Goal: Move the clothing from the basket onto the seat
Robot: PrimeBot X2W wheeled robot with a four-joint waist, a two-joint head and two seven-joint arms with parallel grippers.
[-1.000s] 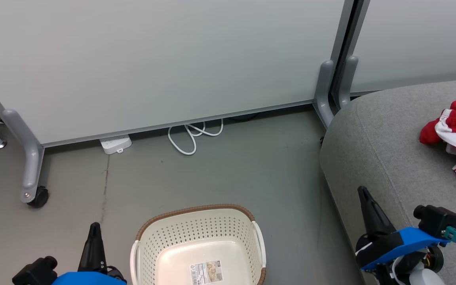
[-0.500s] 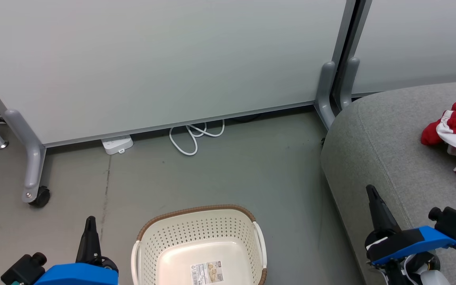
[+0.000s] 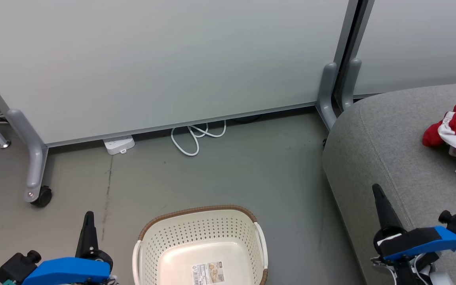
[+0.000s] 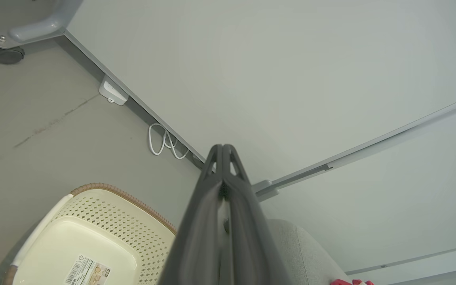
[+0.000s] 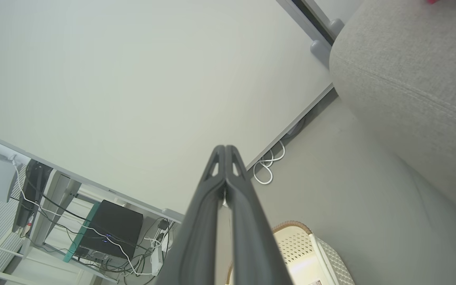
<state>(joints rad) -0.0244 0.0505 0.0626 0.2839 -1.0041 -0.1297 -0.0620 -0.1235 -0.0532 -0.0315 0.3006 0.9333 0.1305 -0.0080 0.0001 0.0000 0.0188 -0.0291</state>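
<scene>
Grey floor [image 3: 232, 170]: one dark hairline crack [image 3: 107, 190] runs from the far side toward the near side. A pale partition panel [image 3: 164, 59] stands along the far edge on a grey leg fitted with a black caster [image 3: 42, 196]; a second panel [image 3: 422, 39] adjoins it at the right. A white power strip [image 3: 119, 144] lies at the first panel's foot, with a white cable [image 3: 192, 140] near it (loosely looped, on the floor). Right wrist view: a black box [image 5: 107, 229] sits among tangled wires.
</scene>
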